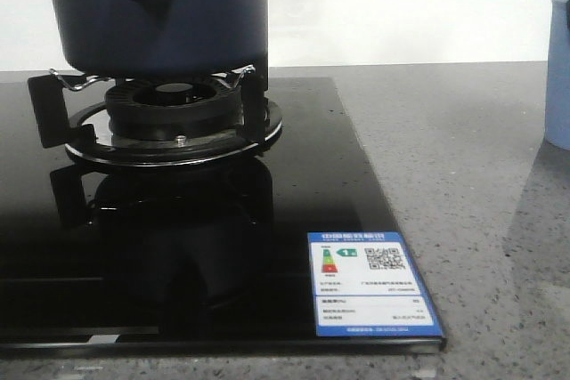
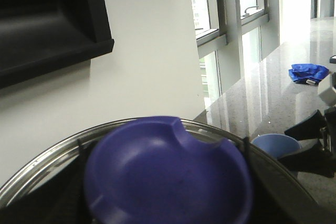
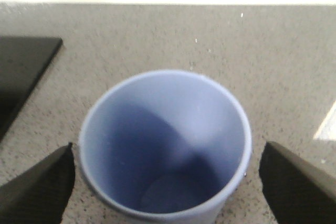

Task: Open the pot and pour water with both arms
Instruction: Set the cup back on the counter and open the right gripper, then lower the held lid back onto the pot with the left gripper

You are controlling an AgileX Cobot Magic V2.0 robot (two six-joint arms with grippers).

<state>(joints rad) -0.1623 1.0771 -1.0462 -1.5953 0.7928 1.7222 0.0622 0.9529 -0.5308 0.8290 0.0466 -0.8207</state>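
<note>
The pot (image 1: 169,11) stands on the burner (image 1: 174,117) of a black glass hob (image 1: 178,255), at the left of the speckled grey tabletop (image 1: 481,184). Its handle stub, with a round hole, faces the front camera. Wire supports under the pot rest on the burner ring. An energy label (image 1: 370,284) sticks to the hob's near right corner.

In the left wrist view a round blue knob (image 2: 168,174) fills the lower frame, set on a lid (image 2: 47,158) with a bright metal rim. The left pincer's dark fingers show here at either side of the knob, closed on it. Beyond the lid lie the tabletop, a pale blue cup (image 2: 275,142), a crumpled blue cloth (image 2: 308,72) farther off near the windows, and the black tips of the other arm beside the cup.

The right pincer (image 3: 168,182) is released, its two black fingers (image 3: 39,187) spread to either side of the cup (image 3: 165,145), which stands upright and looks empty. Neither finger touches the cup wall. The hob's corner shows at one side of the cup, well apart from it. In the front view only the cup's edge appears, at the far right.
</note>
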